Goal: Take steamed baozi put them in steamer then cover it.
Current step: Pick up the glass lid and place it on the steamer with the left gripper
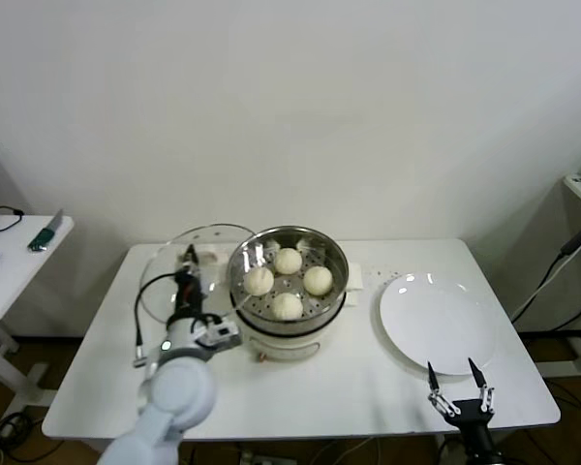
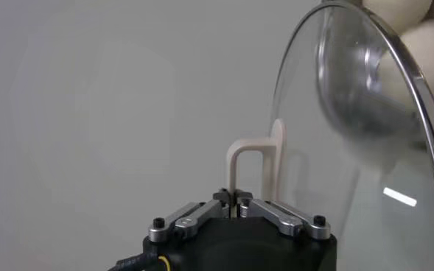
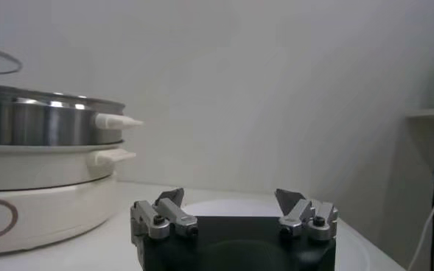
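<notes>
Cream-white baozi (image 1: pixel 288 261), shiny steel steamer (image 1: pixel 336 254), seemingly plain white plate (image 1: pixel 436 325).

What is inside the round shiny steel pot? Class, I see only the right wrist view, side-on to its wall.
Observer: Four small round cream-white steamed baozi sit on the perforated tray of the stainless-steel steamer.
Operator: Where is its cover?
Observer: The round glass lid is tilted beside the steamer's left rim, not covering it.
Operator: Is anything holding it?
Observer: The left gripper is shut on the lid's cream loop handle.
</notes>
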